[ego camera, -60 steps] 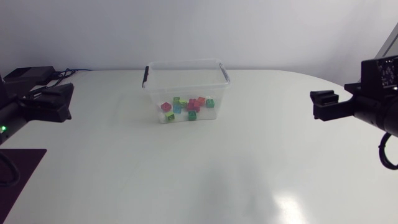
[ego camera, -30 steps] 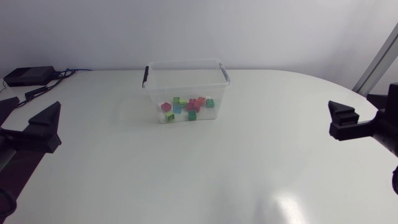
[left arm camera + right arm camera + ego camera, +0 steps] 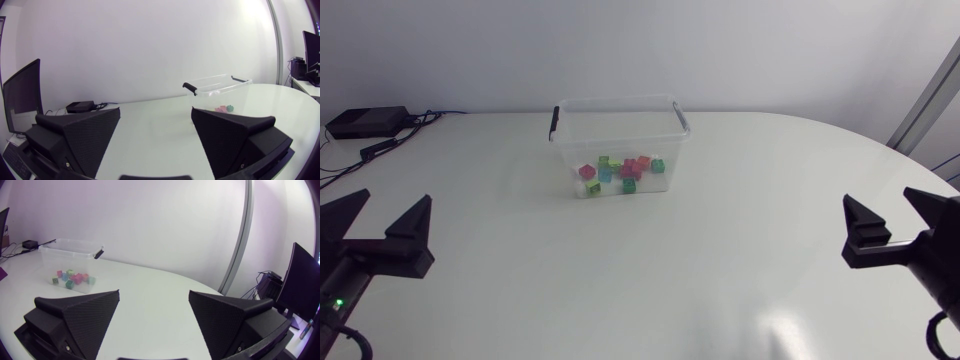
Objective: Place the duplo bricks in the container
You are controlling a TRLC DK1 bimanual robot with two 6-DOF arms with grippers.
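Observation:
A clear plastic container (image 3: 620, 104) with black handles stands at the table's back middle. Several duplo bricks (image 3: 620, 170) in red, green, blue and pink lie on its floor. No brick shows on the table outside it. My left gripper (image 3: 382, 228) hangs open at the near left, far from the container, nothing between its fingers. My right gripper (image 3: 898, 226) hangs open at the near right, likewise with nothing in it. Ahead of my left gripper (image 3: 156, 136) stands the container (image 3: 220, 85). Far ahead of my right gripper (image 3: 154, 319) the container (image 3: 70, 250) and its bricks (image 3: 71, 276) show.
A small black box (image 3: 365, 122) with cables sits at the table's back left corner. White tabletop (image 3: 650, 270) stretches between both grippers and the container.
Both arms have drawn back toward the near side of the table and turned, so each gripper now shows both spread fingers. The container and bricks have not moved.

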